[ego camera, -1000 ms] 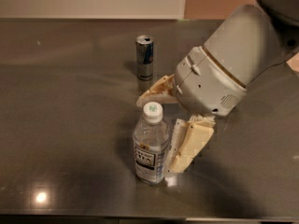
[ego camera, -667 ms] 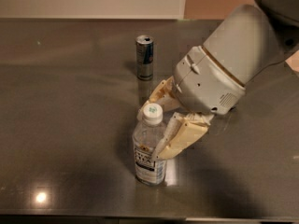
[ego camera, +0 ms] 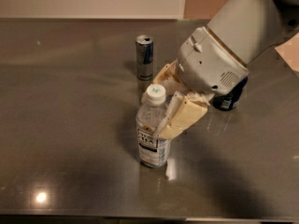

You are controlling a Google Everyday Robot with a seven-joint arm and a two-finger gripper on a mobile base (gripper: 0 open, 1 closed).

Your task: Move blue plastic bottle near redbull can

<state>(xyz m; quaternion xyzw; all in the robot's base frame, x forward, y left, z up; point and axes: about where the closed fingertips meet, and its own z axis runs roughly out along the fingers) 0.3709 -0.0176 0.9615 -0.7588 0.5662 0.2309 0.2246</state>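
Clear blue plastic bottle (ego camera: 150, 139) upright near tabletop (ego camera: 70, 125) front edge; our tool (ego camera: 155, 113) clamped round it; redbull can (ego camera: 144, 58) farther back.

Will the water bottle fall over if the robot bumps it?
Probably tippy: the blue plastic bottle stands tall on a narrow base, and the gripper sits high beside it. It looks clear and thin, so likely squishy and light.

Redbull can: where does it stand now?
In the camera view the redbull can stands upright beyond the blue plastic bottle, toward the table's far edge; the gripper is at the bottle's right side.
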